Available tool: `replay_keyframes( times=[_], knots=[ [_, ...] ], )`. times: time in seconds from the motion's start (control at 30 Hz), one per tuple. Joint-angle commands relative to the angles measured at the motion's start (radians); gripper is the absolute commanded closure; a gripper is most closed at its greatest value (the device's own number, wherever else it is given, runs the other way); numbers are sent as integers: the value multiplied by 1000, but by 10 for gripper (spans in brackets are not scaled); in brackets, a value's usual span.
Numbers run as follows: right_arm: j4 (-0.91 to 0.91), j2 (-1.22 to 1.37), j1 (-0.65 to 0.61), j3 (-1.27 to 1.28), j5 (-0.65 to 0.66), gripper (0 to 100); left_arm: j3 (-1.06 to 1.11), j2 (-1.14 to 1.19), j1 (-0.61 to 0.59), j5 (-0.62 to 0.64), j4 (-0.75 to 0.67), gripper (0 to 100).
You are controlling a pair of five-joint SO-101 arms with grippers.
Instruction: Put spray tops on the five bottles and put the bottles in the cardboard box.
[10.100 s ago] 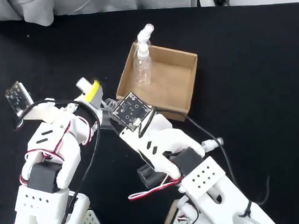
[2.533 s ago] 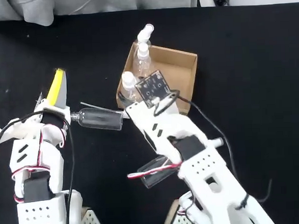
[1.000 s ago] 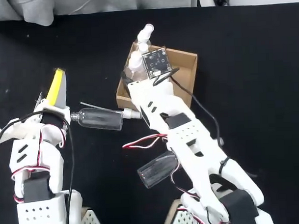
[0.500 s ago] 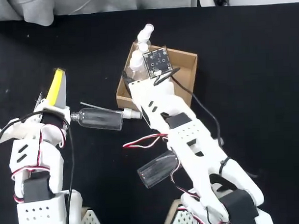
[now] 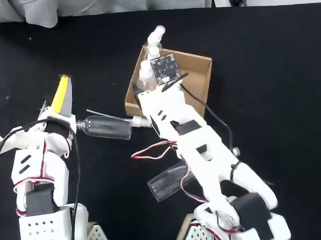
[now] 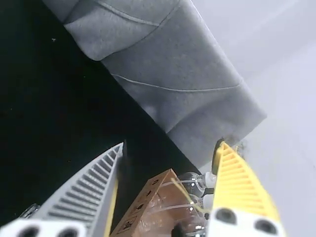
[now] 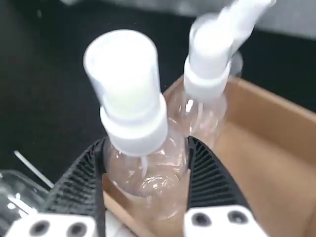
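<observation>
Right wrist view, right gripper (image 7: pixel 144 165) clamped on capped bottle (image 7: pixel 129 98) at box (image 7: pixel 266 163) corner, beside second bottle (image 7: pixel 207 74) standing inside, left gripper (image 6: pixel 170 148) fingers apart, third bottle (image 5: pixel 105 127) lying on table (image 5: pixel 263 53).

Grey cloth (image 5: pixel 38 9) lies at the black table's (image 5: pixel 270 95) far edge.
</observation>
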Motion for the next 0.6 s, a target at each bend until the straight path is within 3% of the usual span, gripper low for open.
replay_keyframes(
  times=[0.0, 0.57],
  knots=[
    [-31, 10, 23, -62, -6, 942, -18, -11, -7, 6, -25, 727],
    [-31, 27, 23, -62, -8, 941, -16, -11, -7, 6, -25, 727]
  ],
)
